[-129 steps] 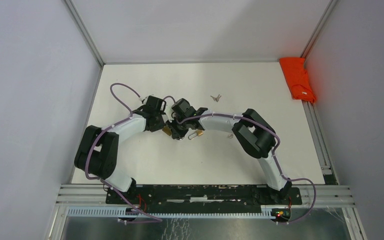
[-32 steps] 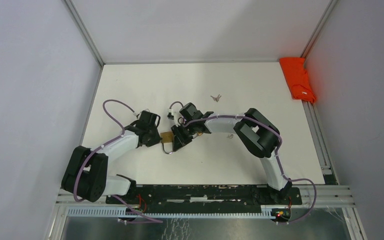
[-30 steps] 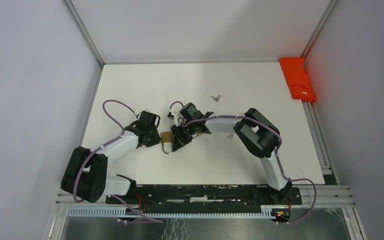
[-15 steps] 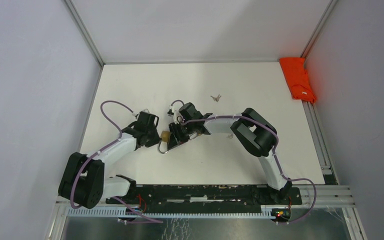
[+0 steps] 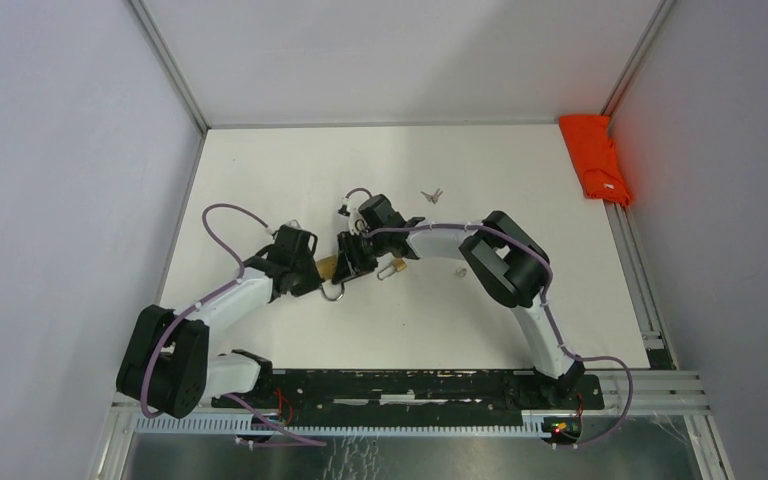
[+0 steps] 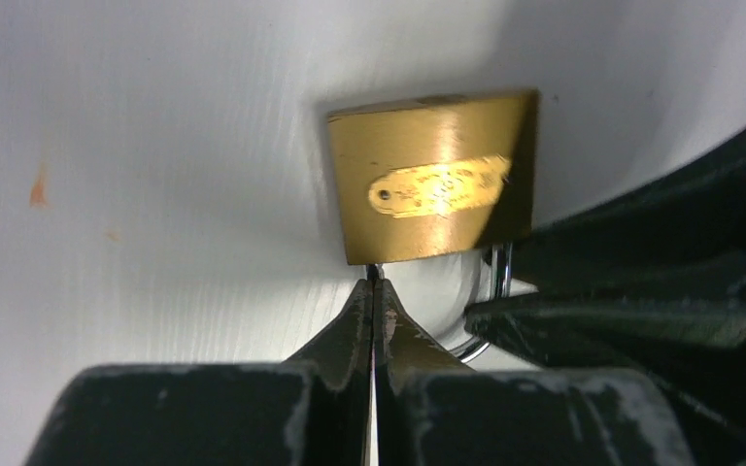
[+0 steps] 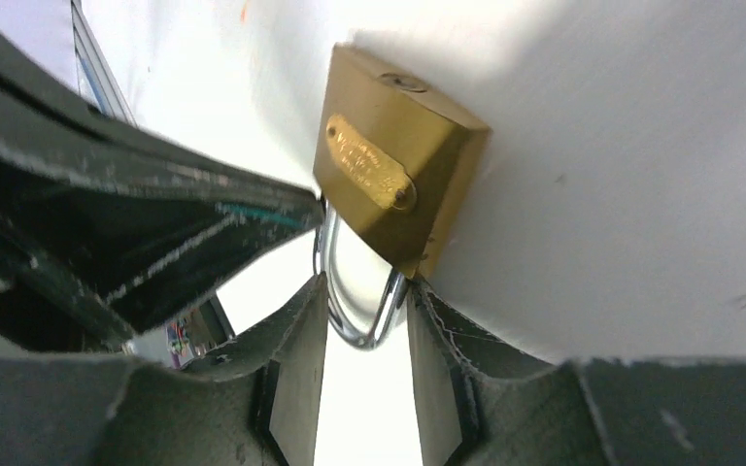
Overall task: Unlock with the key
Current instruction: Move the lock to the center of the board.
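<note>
The right gripper [image 7: 364,296] is partly open around the shackle [image 7: 357,341], a finger on either side, with the brass padlock [image 7: 393,175] tilted just past its tips. Opposite, the left gripper [image 6: 371,291] has its fingers pressed together, tips touching the padlock's shackle end. The keys [image 5: 432,196] lie on the table [image 5: 260,170] beyond the right gripper, well apart.
</note>
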Motion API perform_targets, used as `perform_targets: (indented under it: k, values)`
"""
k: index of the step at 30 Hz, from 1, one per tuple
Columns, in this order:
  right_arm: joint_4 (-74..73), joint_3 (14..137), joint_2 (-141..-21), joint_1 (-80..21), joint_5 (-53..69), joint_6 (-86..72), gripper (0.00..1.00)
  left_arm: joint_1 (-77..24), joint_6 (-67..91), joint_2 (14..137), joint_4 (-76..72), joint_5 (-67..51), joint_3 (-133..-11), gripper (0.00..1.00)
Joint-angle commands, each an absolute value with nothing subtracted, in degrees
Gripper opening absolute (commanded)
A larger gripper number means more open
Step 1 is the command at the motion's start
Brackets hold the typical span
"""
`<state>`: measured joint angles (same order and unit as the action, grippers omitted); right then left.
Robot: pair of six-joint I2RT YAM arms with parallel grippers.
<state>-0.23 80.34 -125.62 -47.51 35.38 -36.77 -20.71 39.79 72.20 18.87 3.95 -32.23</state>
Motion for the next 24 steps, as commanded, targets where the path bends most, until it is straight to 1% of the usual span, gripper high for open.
perform_targets:
  k: [1,6,10,13,16,18,20,21,22,24]
  values:
    - [-1.93,87.08,-129.00,-46.29,33.51,-35.12,0.41,-20.83,41.24,73.19,16.12,2.26,-32.04,0.02]
    - [-6.80,93.24,-132.14,-44.94,35.34,-32.22,0.41,-20.88,40.03,76.25,13.45,1.71,-33.86,0.02]
    - [-6.91,91.29,-131.21,-44.82,37.34,-30.25,0.39,-20.91,39.29,78.98,11.98,1.88,-34.64,0.02]
    - [-7.20,88.77,-129.56,-44.90,38.41,-27.89,0.36,-20.92,39.16,80.37,11.06,1.53,-34.37,0.02]
    - [-8.47,87.19,-128.22,-44.90,39.15,-24.76,0.34,-20.86,39.07,81.15,10.37,1.36,-34.05,0.02]
    - [-11.21,88.26,-128.21,-44.90,39.00,-21.75,0.29,-20.87,39.11,81.29,9.84,1.19,-33.96,0.02]
    - [-13.57,89.80,-128.64,-44.90,38.13,-19.83,0.15,-20.85,39.11,81.45,9.45,0.92,-34.01,0.02]
    - [-14.85,90.87,-128.91,-44.87,37.54,-19.12,0.05,-20.90,39.11,81.47,9.33,0.86,-34.10,0.02]
    - [-15.77,91.80,-129.09,-44.91,36.60,-18.34,0.00,-20.85,39.11,81.47,9.24,0.74,-34.18,0.02]
    - [-17.41,93.48,-129.12,-44.87,34.62,-17.19,0.00,-20.86,38.87,81.35,9.23,0.71,-34.39,0.02]
